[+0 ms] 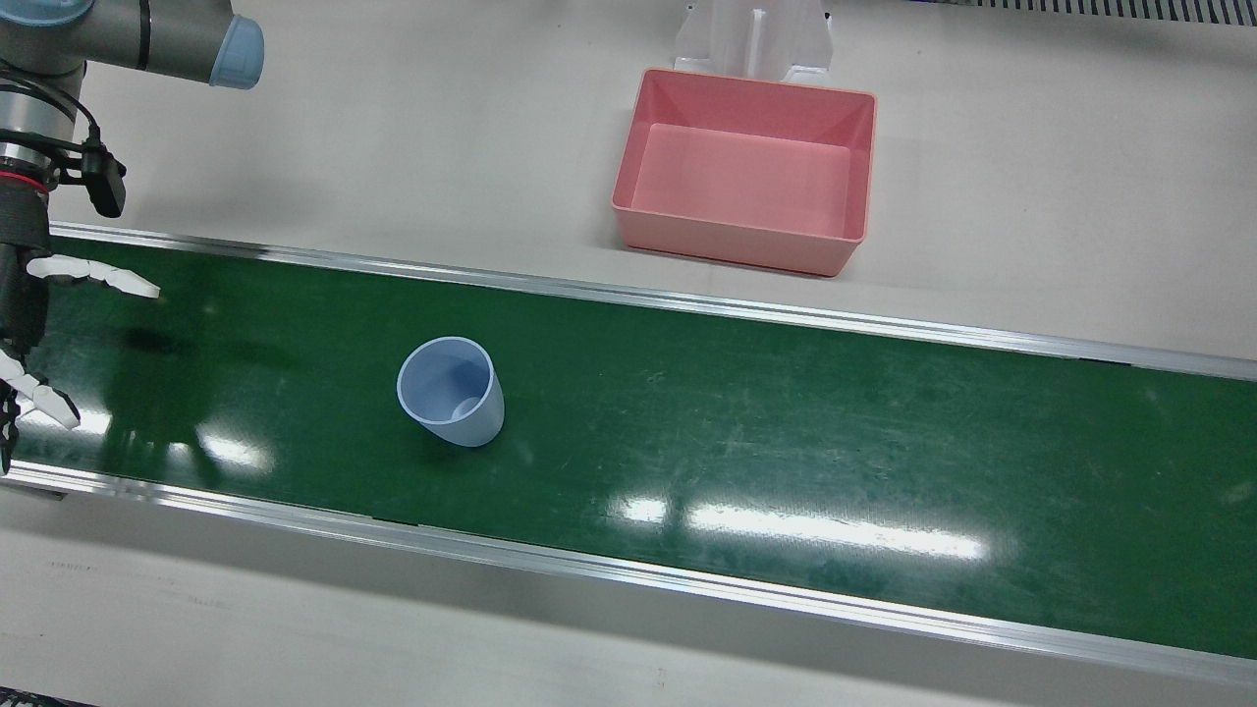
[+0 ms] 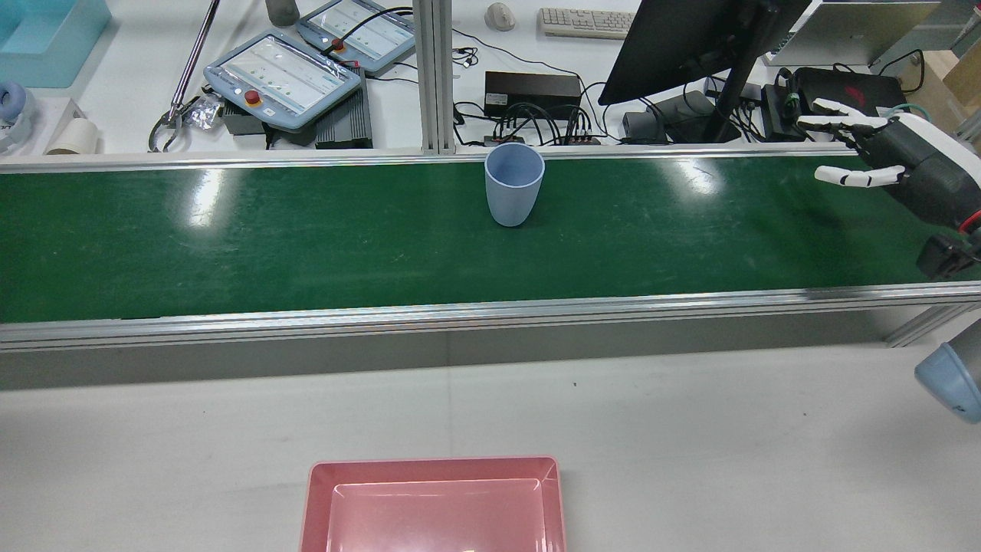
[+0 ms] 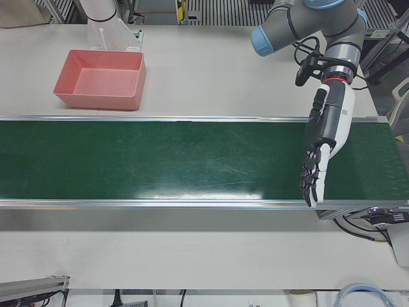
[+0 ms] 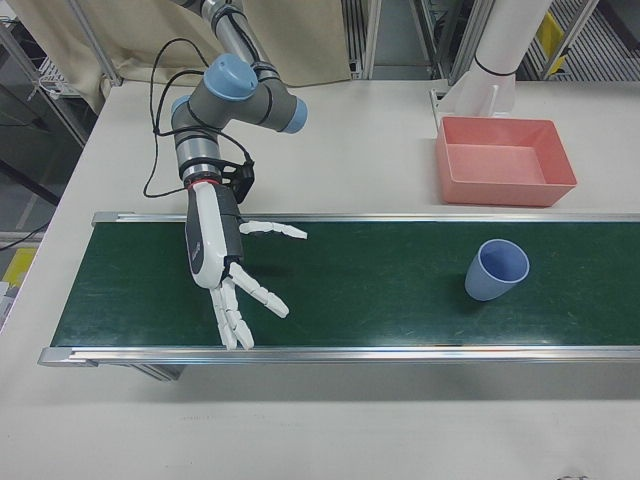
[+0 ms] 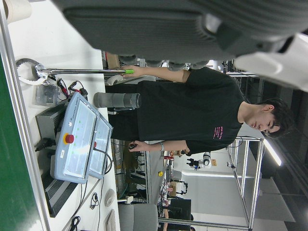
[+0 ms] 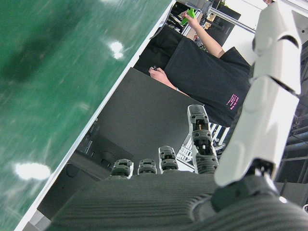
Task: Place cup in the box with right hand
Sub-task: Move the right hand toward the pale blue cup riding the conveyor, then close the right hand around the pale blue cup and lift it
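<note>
A pale blue cup (image 1: 450, 391) stands upright on the green conveyor belt (image 1: 786, 422), also seen as the cup (image 2: 513, 184) and the cup (image 4: 495, 270). The pink box (image 1: 746, 167) sits empty on the white table beyond the belt, and shows as the box (image 4: 505, 160) too. My right hand (image 4: 222, 260) hovers over the belt's end, far from the cup, open with fingers spread and holding nothing; it is the right hand (image 2: 897, 165) in the rear view. My left hand (image 3: 326, 144) hangs over the opposite end of the belt, fingers stretched out and empty.
Aluminium rails (image 1: 687, 299) edge the belt on both sides. A white pedestal (image 1: 751, 39) stands just behind the box. Beyond the belt are teach pendants (image 2: 283, 73), a monitor (image 2: 690, 38) and cables. A person (image 5: 192, 110) in black stands on that side.
</note>
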Robot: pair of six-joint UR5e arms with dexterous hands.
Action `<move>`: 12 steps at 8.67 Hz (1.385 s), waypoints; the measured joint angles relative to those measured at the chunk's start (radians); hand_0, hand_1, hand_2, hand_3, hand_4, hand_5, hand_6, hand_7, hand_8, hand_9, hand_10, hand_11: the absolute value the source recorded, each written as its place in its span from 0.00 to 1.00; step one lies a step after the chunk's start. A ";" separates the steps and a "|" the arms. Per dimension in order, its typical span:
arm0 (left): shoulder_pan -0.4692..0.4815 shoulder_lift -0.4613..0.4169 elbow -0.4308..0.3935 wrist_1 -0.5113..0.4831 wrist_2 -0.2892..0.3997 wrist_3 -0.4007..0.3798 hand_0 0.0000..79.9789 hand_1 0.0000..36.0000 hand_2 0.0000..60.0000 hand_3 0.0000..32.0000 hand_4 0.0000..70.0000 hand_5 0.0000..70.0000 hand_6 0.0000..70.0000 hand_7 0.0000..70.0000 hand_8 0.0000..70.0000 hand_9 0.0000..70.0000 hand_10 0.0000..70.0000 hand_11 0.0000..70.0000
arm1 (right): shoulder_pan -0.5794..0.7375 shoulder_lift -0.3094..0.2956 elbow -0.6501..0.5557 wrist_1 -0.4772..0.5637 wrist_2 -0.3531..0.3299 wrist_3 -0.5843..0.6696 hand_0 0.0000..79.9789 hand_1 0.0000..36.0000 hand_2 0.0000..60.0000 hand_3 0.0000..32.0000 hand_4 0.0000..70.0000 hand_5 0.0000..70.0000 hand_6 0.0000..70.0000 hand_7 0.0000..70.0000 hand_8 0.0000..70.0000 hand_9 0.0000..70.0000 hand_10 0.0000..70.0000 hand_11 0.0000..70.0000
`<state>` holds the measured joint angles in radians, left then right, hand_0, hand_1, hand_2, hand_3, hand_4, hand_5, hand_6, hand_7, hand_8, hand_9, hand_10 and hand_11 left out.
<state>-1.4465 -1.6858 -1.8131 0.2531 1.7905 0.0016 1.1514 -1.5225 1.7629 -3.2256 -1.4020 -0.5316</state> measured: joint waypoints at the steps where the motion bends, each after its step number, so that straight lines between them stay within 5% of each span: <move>1: 0.000 0.000 0.000 0.000 0.000 0.000 0.00 0.00 0.00 0.00 0.00 0.00 0.00 0.00 0.00 0.00 0.00 0.00 | -0.014 0.006 0.001 0.000 0.002 0.001 0.61 0.43 0.25 0.11 0.18 0.07 0.05 0.23 0.03 0.09 0.04 0.08; 2: 0.000 0.000 0.000 0.000 0.000 0.000 0.00 0.00 0.00 0.00 0.00 0.00 0.00 0.00 0.00 0.00 0.00 0.00 | -0.028 0.012 0.002 -0.001 0.003 0.000 0.63 0.35 0.07 0.10 0.23 0.07 0.05 0.23 0.03 0.09 0.04 0.08; 3: 0.000 0.000 -0.001 0.000 0.000 0.000 0.00 0.00 0.00 0.00 0.00 0.00 0.00 0.00 0.00 0.00 0.00 0.00 | -0.042 0.018 0.003 -0.001 0.005 0.000 0.61 0.45 0.31 0.10 0.16 0.07 0.05 0.23 0.03 0.09 0.04 0.08; 4: 0.000 0.000 -0.001 0.001 0.000 0.000 0.00 0.00 0.00 0.00 0.00 0.00 0.00 0.00 0.00 0.00 0.00 0.00 | -0.056 0.022 0.005 -0.002 0.014 -0.001 0.62 0.38 0.13 0.10 0.21 0.07 0.05 0.23 0.02 0.09 0.04 0.08; 6: 0.000 0.000 -0.001 0.001 0.000 0.000 0.00 0.00 0.00 0.00 0.00 0.00 0.00 0.00 0.00 0.00 0.00 0.00 | -0.080 0.025 0.009 -0.005 0.036 0.000 0.61 0.43 0.24 0.10 0.18 0.07 0.05 0.22 0.03 0.09 0.04 0.08; 8: 0.000 0.000 -0.001 0.000 0.000 0.000 0.00 0.00 0.00 0.00 0.00 0.00 0.00 0.00 0.00 0.00 0.00 0.00 | -0.097 0.025 0.010 -0.005 0.043 0.000 0.61 0.37 0.15 0.11 0.22 0.07 0.05 0.23 0.02 0.09 0.04 0.08; 9: 0.000 0.000 0.000 0.000 0.001 0.000 0.00 0.00 0.00 0.00 0.00 0.00 0.00 0.00 0.00 0.00 0.00 0.00 | -0.103 0.026 0.010 -0.005 0.045 0.000 0.61 0.40 0.23 0.04 0.24 0.07 0.06 0.24 0.03 0.09 0.05 0.09; 10: 0.000 0.000 0.000 0.000 0.001 0.000 0.00 0.00 0.00 0.00 0.00 0.00 0.00 0.00 0.00 0.00 0.00 0.00 | -0.108 0.026 0.009 -0.005 0.045 0.000 0.61 0.35 0.21 0.00 0.39 0.07 0.13 0.49 0.08 0.20 0.10 0.16; 11: 0.000 0.000 0.000 0.000 0.000 0.000 0.00 0.00 0.00 0.00 0.00 0.00 0.00 0.00 0.00 0.00 0.00 0.00 | -0.111 0.027 0.008 -0.005 0.045 0.001 0.55 0.33 0.50 0.00 0.46 0.10 0.33 1.00 0.45 0.79 0.28 0.41; 12: 0.000 0.000 0.000 0.000 0.000 0.000 0.00 0.00 0.00 0.00 0.00 0.00 0.00 0.00 0.00 0.00 0.00 0.00 | -0.112 0.027 0.006 -0.005 0.044 0.003 0.52 0.22 0.52 0.00 0.57 0.13 0.48 1.00 0.74 1.00 0.46 0.65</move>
<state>-1.4465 -1.6858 -1.8132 0.2531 1.7903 0.0016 1.0390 -1.4958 1.7688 -3.2306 -1.3578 -0.5283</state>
